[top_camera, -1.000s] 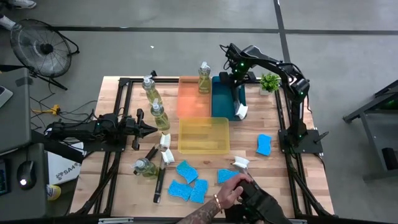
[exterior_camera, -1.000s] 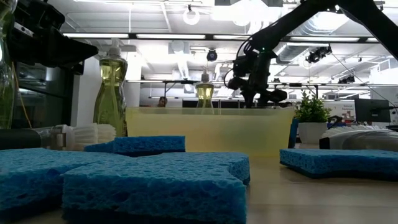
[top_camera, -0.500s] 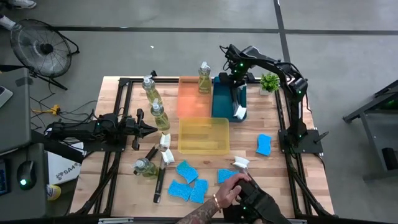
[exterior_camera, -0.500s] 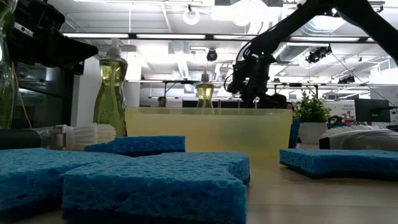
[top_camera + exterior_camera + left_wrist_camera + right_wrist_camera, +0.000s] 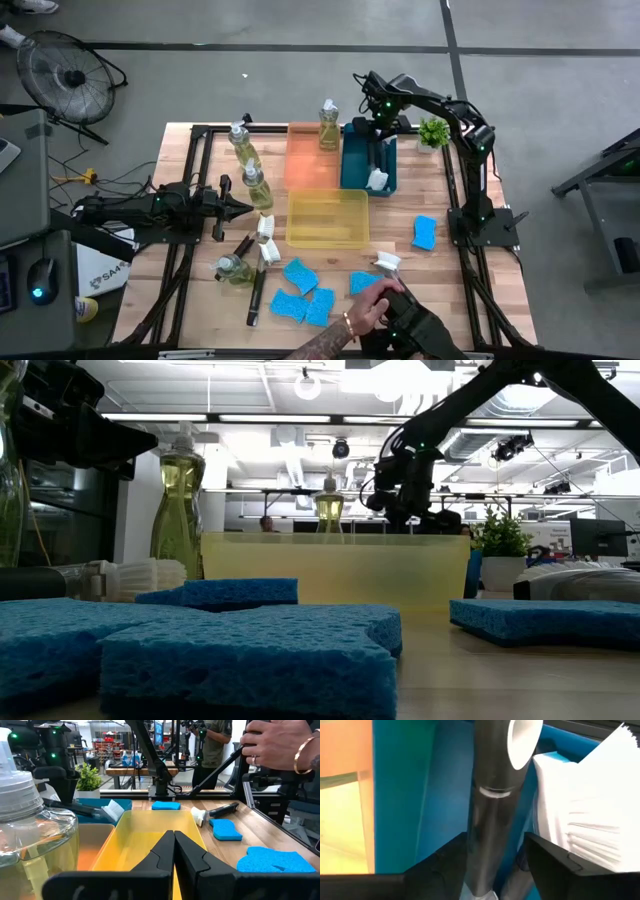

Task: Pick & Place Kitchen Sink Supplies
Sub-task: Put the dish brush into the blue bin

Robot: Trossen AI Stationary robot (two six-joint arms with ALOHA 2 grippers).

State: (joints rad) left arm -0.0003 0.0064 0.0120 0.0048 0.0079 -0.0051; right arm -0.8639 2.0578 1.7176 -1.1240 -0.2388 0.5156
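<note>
While your right gripper (image 5: 492, 865) fingers hang loose around the dish brush (image 5: 495, 795), spread wider, lift clear of the teal tray (image 5: 353, 160); left gripper (image 5: 174, 851) clenched.

Losing the dish brush (image 5: 492, 805) handle past the right wrist picture's lower edge, between the right gripper (image 5: 495, 870) fingers, contact there being too close to tell. Hiding the teal tray (image 5: 470, 575) almost wholly behind the yellow tray (image 5: 335, 570) in the low view. Cutting the soap bottle (image 5: 30, 835) off at the left wrist picture's side and bottom. Showing a person's hand (image 5: 362, 318) only partly at the high view's lower edge, blocking part of a blue sponge (image 5: 362, 283).
</note>
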